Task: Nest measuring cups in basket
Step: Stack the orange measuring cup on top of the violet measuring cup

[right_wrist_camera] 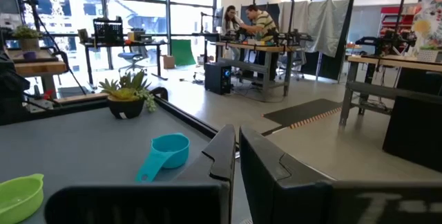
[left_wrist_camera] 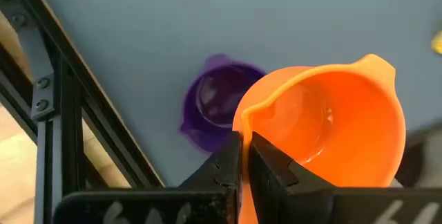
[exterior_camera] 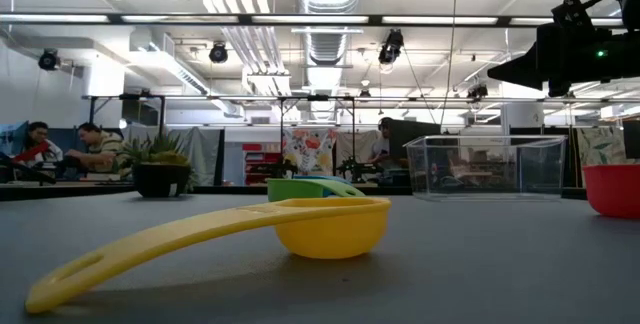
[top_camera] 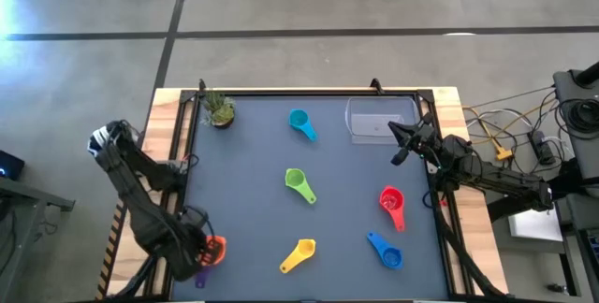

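Observation:
My left gripper is at the table's near left corner, shut on the orange cup. The purple cup rests on the mat below it, close to the left rail. The teal, green, red, blue and yellow cups lie apart on the mat, bowls up. The clear basket stands at the far right with nothing in it. My right gripper hovers by the basket's near right corner, shut and holding nothing. My left gripper pinches the orange cup's wall at the rim, on the side away from the pouring lip; one finger is inside the bowl and one outside. The cup's handle does not show. The cup appears lifted above the mat, its open side facing the wrist camera.
A small potted plant stands in the far left corner. Black rails edge the mat on the left and right. Open mat lies between the scattered cups in the middle. People sit at desks in the room beyond the table.

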Tool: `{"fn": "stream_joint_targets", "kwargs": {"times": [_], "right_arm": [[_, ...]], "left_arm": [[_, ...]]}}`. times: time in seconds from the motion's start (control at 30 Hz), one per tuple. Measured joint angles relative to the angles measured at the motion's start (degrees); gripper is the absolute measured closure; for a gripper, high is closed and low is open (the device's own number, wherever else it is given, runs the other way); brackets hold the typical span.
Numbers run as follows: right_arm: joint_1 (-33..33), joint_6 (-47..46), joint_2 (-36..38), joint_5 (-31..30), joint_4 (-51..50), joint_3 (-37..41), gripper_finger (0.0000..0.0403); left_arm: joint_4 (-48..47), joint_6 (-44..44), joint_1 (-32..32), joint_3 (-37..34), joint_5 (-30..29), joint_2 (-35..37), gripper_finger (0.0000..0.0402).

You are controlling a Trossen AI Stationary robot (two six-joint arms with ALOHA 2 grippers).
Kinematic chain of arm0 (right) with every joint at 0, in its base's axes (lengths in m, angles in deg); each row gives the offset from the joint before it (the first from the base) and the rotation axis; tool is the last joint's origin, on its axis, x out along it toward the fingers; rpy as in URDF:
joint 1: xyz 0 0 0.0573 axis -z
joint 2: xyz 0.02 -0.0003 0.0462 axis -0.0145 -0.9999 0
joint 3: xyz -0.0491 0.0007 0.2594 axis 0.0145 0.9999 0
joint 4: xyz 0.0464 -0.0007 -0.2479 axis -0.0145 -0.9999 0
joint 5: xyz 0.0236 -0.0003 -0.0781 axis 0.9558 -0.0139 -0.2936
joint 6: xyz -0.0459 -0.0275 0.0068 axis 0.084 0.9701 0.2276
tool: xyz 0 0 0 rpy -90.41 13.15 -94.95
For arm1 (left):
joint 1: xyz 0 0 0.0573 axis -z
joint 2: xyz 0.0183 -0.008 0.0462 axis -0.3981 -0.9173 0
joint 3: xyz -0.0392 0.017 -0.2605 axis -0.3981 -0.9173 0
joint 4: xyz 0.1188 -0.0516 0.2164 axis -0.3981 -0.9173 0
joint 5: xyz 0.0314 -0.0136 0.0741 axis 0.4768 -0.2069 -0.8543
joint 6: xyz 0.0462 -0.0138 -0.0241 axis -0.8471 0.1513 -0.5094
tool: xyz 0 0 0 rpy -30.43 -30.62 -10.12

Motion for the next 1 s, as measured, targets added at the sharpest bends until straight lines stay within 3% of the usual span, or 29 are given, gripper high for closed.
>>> {"fn": "stream_joint_targets", "kwargs": {"times": [0.67,1.0], "right_arm": [[-0.01,0.00,0.00,0.02,0.00,0.01,0.0390],[-0.01,0.00,0.00,0.02,0.00,-0.01,0.0390]], "left_arm": [[1.42,2.81,0.54,-4.52,0.38,-2.21,0.0401],[0.30,3.02,3.21,-3.02,1.98,-1.71,0.0402]]}}
